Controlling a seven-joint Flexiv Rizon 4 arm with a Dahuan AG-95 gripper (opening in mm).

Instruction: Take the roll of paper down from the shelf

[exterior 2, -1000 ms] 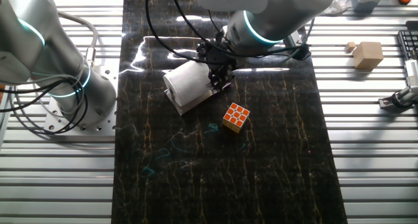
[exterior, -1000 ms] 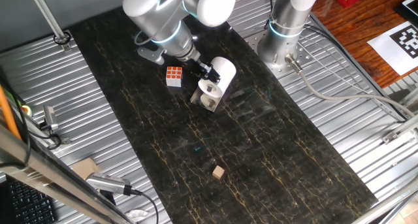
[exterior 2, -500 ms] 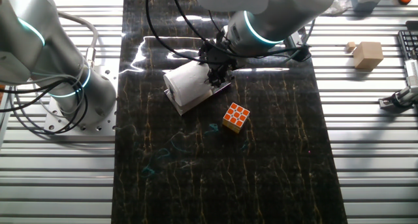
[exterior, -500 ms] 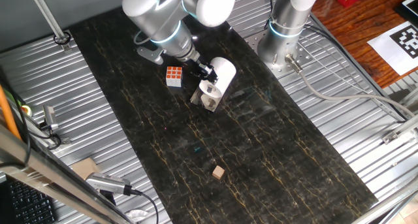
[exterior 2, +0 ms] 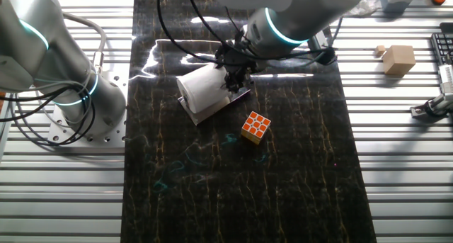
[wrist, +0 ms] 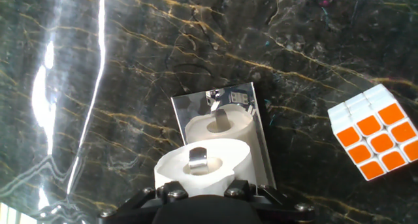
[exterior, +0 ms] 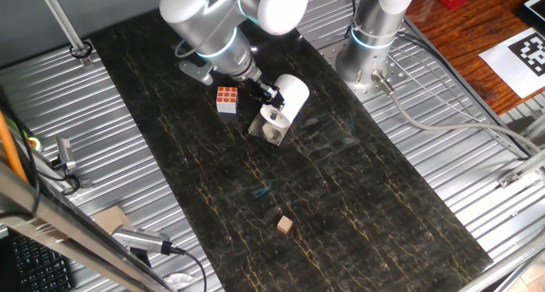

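Note:
The roll of paper [exterior: 290,94] is white and lies on its side on the shelf [exterior: 271,131], a small rack of shiny metal plates on the dark mat. Both also show in the other fixed view, the roll [exterior 2: 200,91] on the shelf [exterior 2: 206,114]. My gripper [exterior: 271,94] is at the roll's end [exterior 2: 232,76]. In the hand view the shelf's metal bar [wrist: 198,160] sits inside the roll's [wrist: 171,173] centre hole, and both black fingers show at the bottom edge. The shelf plate [wrist: 225,101] mirrors the roll.
An orange-and-white puzzle cube [exterior: 226,99] lies close beside the shelf; it also shows in the other fixed view [exterior 2: 255,127] and the hand view [wrist: 372,139]. A small tan wooden block [exterior: 284,226] lies nearer the mat's front. A second arm's base [exterior: 373,47] stands behind the shelf.
My hand has shifted very slightly at the roll's end. The roll and the shelf stay where they were.

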